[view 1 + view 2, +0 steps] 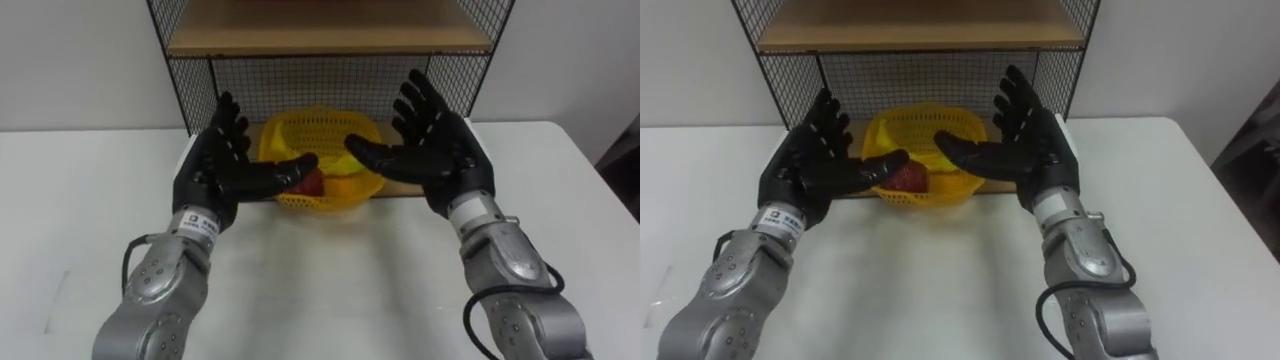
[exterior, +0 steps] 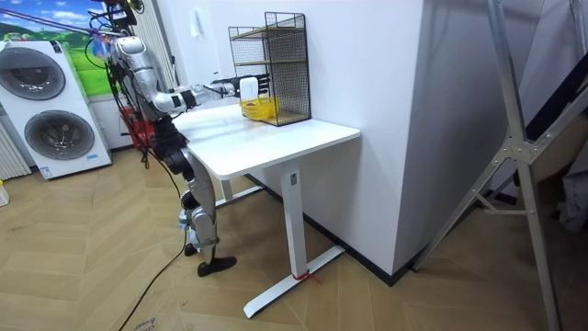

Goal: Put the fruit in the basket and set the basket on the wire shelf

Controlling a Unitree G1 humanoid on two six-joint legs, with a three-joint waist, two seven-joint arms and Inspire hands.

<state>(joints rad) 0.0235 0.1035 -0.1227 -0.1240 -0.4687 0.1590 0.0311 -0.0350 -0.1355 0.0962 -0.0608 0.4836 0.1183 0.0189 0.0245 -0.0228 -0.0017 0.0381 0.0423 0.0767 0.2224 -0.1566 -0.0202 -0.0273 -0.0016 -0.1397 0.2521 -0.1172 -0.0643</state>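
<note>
Fruit (image 1: 908, 179) lies in the yellow basket (image 1: 320, 130), which sits on the bottom level of the wire shelf (image 1: 330, 75) at the counter's (image 1: 330, 280) back edge. Just before it the left robot hand (image 1: 215, 165) and the right robot hand (image 1: 440, 150) hover with fingers spread, palms facing, holding nothing.

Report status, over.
Left hand open, right hand open, raised before the basket. Basket holds fruit, sits on bottom level of wire shelf. Nothing in the way.

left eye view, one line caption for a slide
Open left hand and open right hand hover before the yellow basket holding fruit at the base of the wire shelf
</note>
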